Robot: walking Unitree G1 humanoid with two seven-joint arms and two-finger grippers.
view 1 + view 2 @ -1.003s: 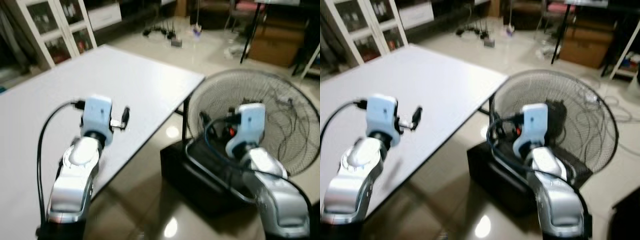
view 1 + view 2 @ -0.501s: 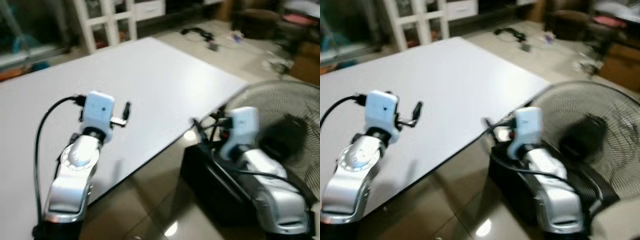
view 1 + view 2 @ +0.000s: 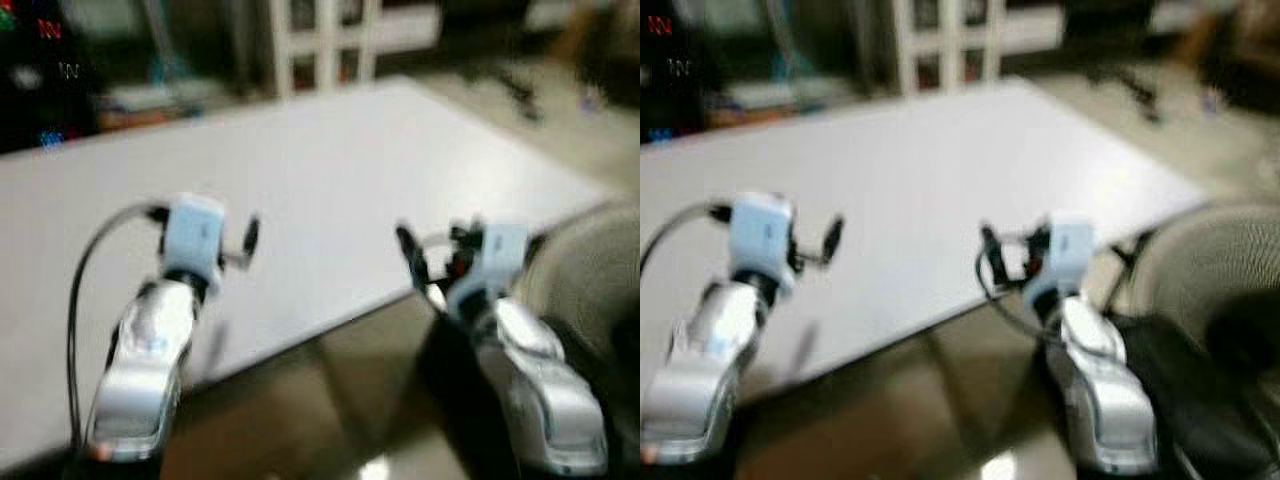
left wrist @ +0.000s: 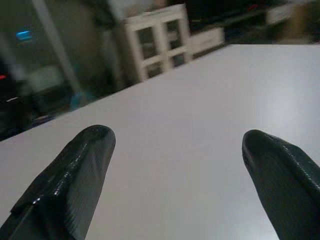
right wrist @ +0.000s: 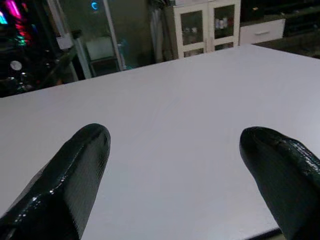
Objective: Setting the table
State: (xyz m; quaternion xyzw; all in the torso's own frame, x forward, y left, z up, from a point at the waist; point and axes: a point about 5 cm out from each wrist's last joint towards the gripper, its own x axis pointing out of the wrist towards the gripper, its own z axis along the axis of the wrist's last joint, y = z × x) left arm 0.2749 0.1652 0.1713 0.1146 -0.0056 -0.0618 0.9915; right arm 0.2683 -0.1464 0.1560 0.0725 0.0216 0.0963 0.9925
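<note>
Left gripper (image 4: pixel 175 165) and right gripper (image 5: pixel 172 170) are hovering with fingers spread wide, holding nothing; the white table (image 3: pixel 330 170) is stretching ahead toward 12 o'clock beneath both, a fan (image 3: pixel 1210 290) is standing at 3 o'clock, a white cabinet (image 5: pixel 207 25) is sitting beyond

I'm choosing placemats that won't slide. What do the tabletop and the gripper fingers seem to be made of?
The table looks like a smooth white laminate or painted board with a matte-satin finish: even colour, soft sheen, thin dark edge. I can't tell which. The right gripper's fingers look like black moulded plastic or rubber with a fine grip texture and slight gloss.
</note>
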